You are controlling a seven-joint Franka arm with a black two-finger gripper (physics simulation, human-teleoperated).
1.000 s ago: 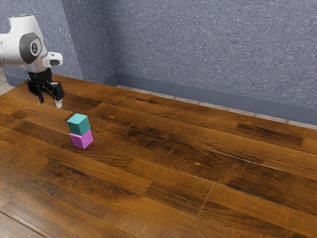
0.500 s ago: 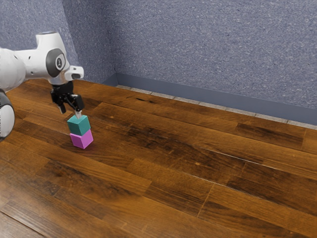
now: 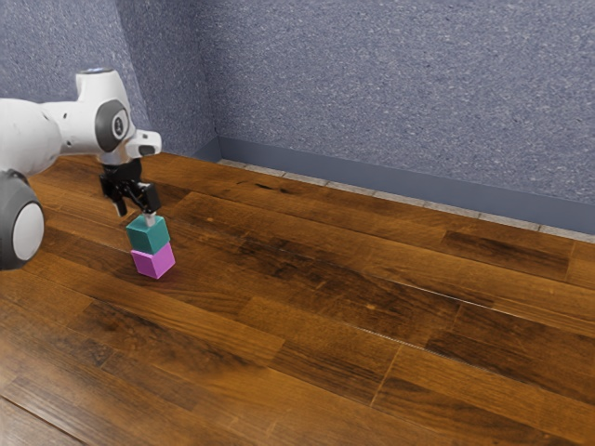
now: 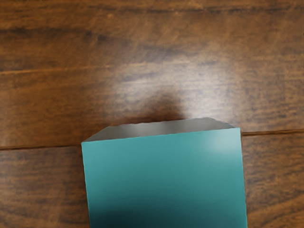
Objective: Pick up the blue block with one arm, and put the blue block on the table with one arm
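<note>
The blue block, teal in colour (image 3: 149, 236), rests on top of a pink block (image 3: 154, 261) on the wooden table. Right above the stack is my gripper (image 3: 137, 215), pointing down with its two fingers apart. One fingertip overlaps the teal block's top in the exterior view; whether it touches is not clear. In the wrist view the teal block's top face (image 4: 165, 175) lies large and close beneath the hand, with a greyish strip along one edge.
The brown plank table (image 3: 353, 288) stretches away toward the exterior view's right. Behind it, past a strip of pale floor tiles, rises a blue-grey wall (image 3: 400, 93).
My arm has come toward the exterior view's right and lowered, bringing the gripper from beside the stack to just over it. Both blocks have stayed where they were.
</note>
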